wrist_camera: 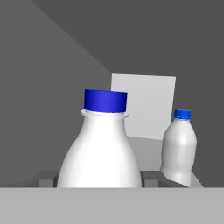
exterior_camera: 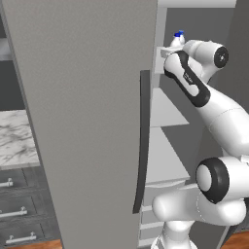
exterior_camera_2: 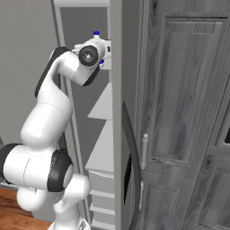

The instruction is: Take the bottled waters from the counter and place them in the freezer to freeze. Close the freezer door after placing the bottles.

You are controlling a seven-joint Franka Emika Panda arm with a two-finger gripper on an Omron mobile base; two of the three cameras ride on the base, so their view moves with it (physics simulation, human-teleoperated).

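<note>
Hand view: a whitish bottle (wrist_camera: 99, 148) with a blue cap stands upright close in front, the end effector (wrist_camera: 99, 181) closed narrowly on its body, dark finger tips (wrist_camera: 46, 179) just showing at either side. A smaller bottle (wrist_camera: 178, 146), also blue-capped, stands upright to the right and farther back on the white shelf (wrist_camera: 144, 144). In the left base view the arm reaches past the open freezer door (exterior_camera: 82, 121) into the freezer's (exterior_camera_2: 83, 27) upper shelf, the blue cap showing beside the wrist. The marble table (exterior_camera: 17, 138) lies left.
</note>
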